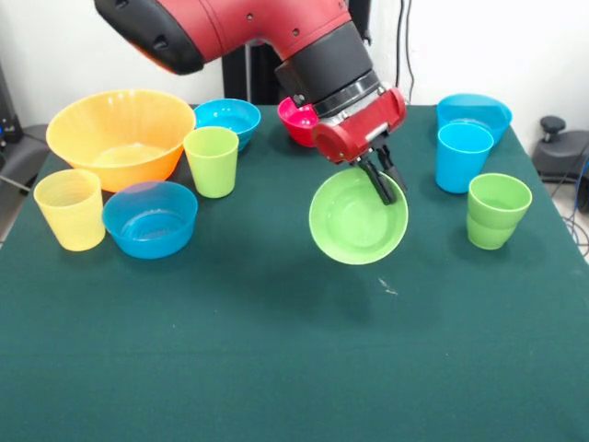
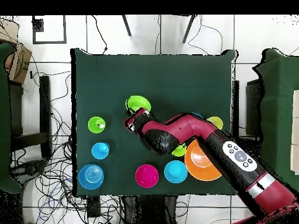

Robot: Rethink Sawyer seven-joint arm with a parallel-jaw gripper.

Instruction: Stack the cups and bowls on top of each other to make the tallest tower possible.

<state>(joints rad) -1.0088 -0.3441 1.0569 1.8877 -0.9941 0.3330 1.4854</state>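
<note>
Claw (image 1: 385, 175): clenched on the rim of the small round green plastic bowl (image 1: 357, 221), held tilted above the table (image 1: 276, 368).
Risk: bowl slipped from this edge grip.

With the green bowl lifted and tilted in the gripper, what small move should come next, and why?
Probably lower the green bowl level onto the bare table. The gripper pinches its rim, it hangs tilted in the air, and no stack exists yet, so it needs setting down as a base.
</note>
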